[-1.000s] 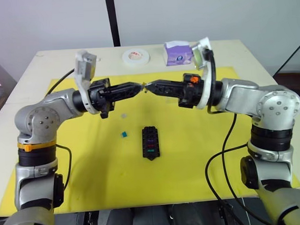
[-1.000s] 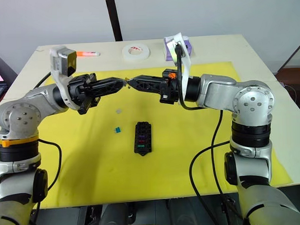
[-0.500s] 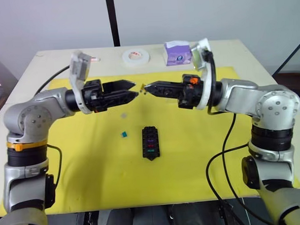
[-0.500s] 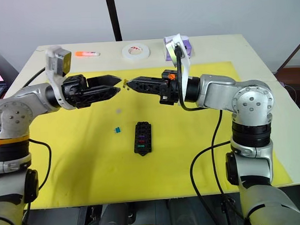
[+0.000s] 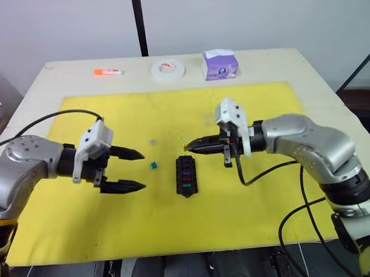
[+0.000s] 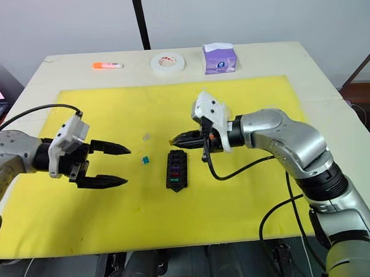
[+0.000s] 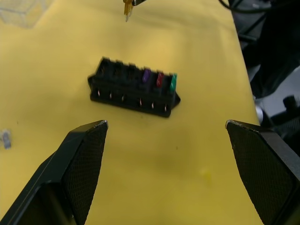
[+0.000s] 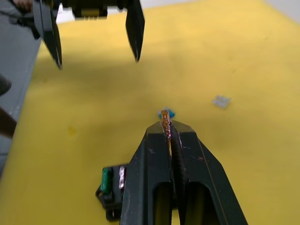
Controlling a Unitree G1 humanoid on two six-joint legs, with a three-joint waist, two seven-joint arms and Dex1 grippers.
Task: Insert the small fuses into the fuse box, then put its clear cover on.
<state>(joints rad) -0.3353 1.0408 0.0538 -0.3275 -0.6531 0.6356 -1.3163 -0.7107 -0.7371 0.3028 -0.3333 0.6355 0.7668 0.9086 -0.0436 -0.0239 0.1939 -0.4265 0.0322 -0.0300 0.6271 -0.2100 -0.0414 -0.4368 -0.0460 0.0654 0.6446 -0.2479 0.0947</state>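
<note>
Fuse box [image 5: 185, 174] lies flat on the yellow mat [image 5: 248, 203], near the mat's middle, pointed end toward the robot. Three fuses are seated at that near end: green [image 7: 173, 82] nearest the point, then red [image 7: 159, 78], then purple [image 7: 146, 75]. The remaining slots look unfilled.

Left gripper [image 5: 139, 171] is to the robot's left of the box, well apart from it. Jaws are spread wide with nothing between them, fingertips pointing toward the box.

Right gripper [image 5: 188, 148] sits just beyond the far end of the box, low over the mat. Fingers are pinched tight on an amber fuse [image 8: 165, 116]; only its tip sticks out past the fingertips. In the left wrist view the amber fuse hangs clear of the mat, beyond the box's far end, not touching it.

Teal fuse [image 5: 154, 166] is loose on the mat, between the left gripper and the box.

Grey fuse [image 5: 153, 141] is loose on the mat a bit farther out than the teal one.

Clear cover [image 7: 18, 10] is on the mat, seen faintly in the left wrist view's corner; can't tell its exact pose.

Far edge of the table [image 5: 304, 67], off the mat: orange marker [image 5: 108, 72], white tape roll [image 5: 168, 68], purple tissue box [image 5: 220, 64], in a row left to right.
</note>
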